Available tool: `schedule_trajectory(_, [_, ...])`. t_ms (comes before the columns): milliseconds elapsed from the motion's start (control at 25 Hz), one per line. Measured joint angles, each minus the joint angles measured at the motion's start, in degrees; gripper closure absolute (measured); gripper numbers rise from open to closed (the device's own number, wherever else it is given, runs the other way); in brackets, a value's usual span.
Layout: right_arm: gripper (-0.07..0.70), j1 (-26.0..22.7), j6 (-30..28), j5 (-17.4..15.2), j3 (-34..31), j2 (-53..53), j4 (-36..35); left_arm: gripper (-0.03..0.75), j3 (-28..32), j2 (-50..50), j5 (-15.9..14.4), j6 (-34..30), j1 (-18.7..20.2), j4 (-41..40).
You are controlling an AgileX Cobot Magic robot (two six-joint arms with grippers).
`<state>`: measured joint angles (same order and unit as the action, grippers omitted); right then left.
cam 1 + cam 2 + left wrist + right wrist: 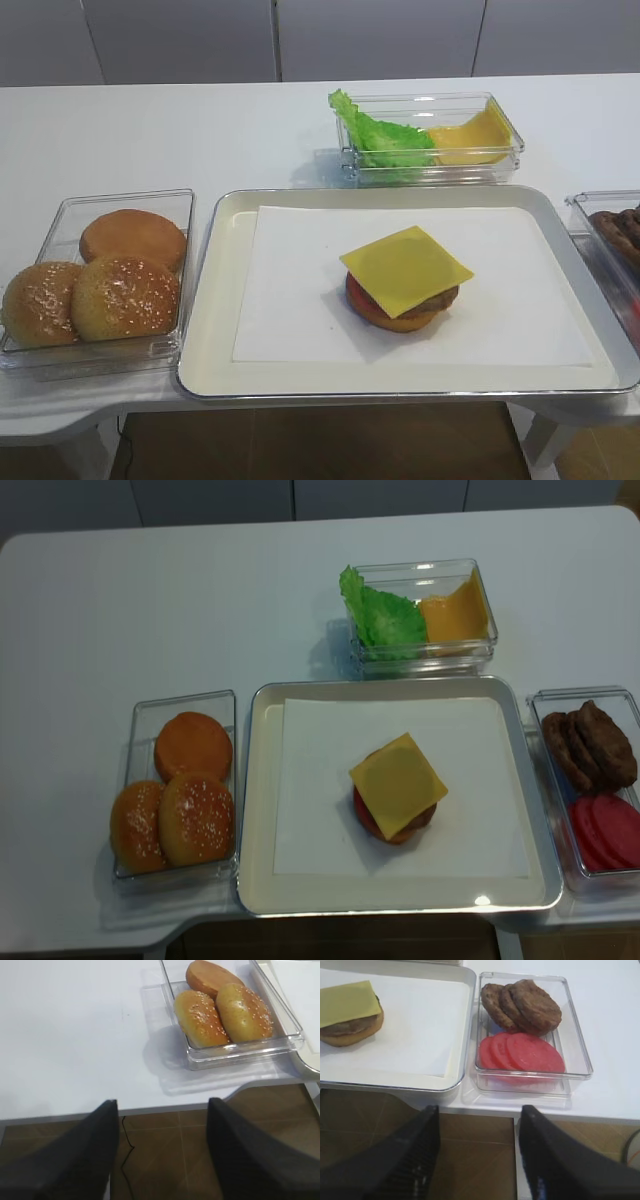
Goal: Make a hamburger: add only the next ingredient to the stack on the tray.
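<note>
Cheese slice [406, 268]: thin, smooth, yellow, square; lies flat on top of the stack [402, 305], turned cornerwise, its corners overhanging the patty.
Stack: tan bun bottom, red slice, brown patty, standing on the white paper liner [300, 290] inside the tray [215, 340], near its middle.
Right gripper [479, 1155]: a little above table height in front of the bench [150, 140], dark fingers [415, 1160] spread wide, nothing between them.
Left gripper [162, 1152]: also off the bench's front edge, fingers wide apart, empty.
Hidden: both arms lie outside the overhead views; the stack's left part is cut off in the right wrist view.
</note>
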<state>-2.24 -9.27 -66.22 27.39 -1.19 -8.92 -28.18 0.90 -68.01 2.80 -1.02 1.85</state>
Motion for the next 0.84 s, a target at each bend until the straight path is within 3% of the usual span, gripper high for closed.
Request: schedule_trajectory(840, [0.244,0.0,0.3,0.1,-0.1,0.0,-0.1,0.299,0.0,0.0,0.0,0.0,0.0,0.0])
